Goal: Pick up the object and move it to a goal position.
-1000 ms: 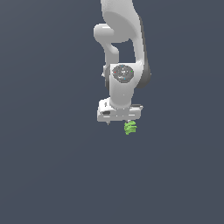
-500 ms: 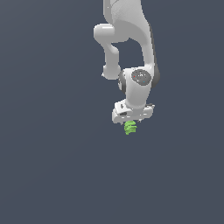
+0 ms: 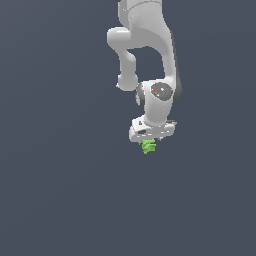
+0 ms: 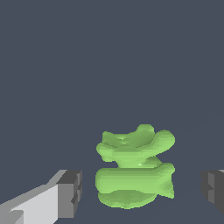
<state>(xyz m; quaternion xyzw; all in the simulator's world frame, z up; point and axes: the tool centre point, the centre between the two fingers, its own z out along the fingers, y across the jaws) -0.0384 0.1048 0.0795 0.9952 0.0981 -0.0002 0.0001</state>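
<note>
Object [image 4: 134, 174] between open claw [image 4: 142, 192] pads, seemingly untouched; fingers cut off.

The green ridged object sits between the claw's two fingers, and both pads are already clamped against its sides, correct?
Not clamped. The wrist view shows the green ridged object between the fingers of the claw, but with a clear gap on each side; neither pad touches it.
</note>
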